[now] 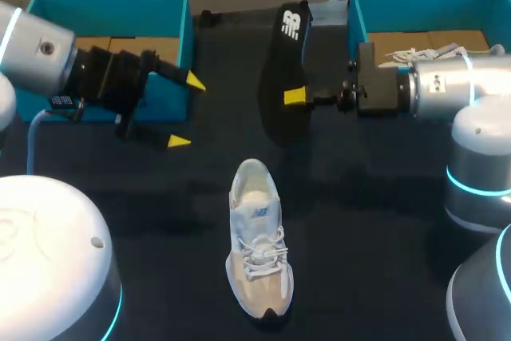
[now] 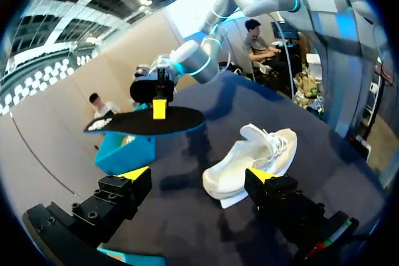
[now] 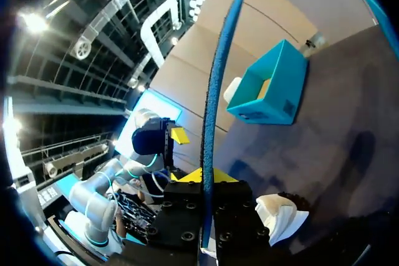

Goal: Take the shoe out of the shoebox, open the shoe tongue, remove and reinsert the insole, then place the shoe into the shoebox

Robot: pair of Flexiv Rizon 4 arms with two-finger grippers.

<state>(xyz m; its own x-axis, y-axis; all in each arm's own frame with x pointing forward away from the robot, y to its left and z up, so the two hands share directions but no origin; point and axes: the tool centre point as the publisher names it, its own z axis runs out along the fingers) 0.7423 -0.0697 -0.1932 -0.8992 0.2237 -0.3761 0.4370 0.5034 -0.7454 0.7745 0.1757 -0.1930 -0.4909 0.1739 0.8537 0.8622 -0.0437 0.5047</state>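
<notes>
Rounded white housings of the left arm (image 1: 48, 237) and right arm (image 1: 479, 181) fill the near corners. Between them the shoe (image 1: 257, 245) rests on the dark cloth table (image 1: 160, 197), out of either box. It is white knit with white laces, its heel opening faces the far side and its darker toe faces the near edge. Open table surrounds it on all sides. The insole (image 1: 283, 77) is black, thin and flat with a rounded outline and a white mark near its far end. It is held off the table beyond the shoe, clamped at its right edge in the right gripper (image 1: 291, 95). In the right wrist view it shows edge-on as a slim blue-black strip pinched between the fingers. The left gripper (image 1: 186, 111) hangs empty, fingers spread wide, just in front of the left shoebox (image 1: 172, 5), well apart from the shoe. The right shoebox (image 1: 359, 13) is teal like the left one, with straight walls and a brown cardboard floor. A gap of table runs between the boxes.
</notes>
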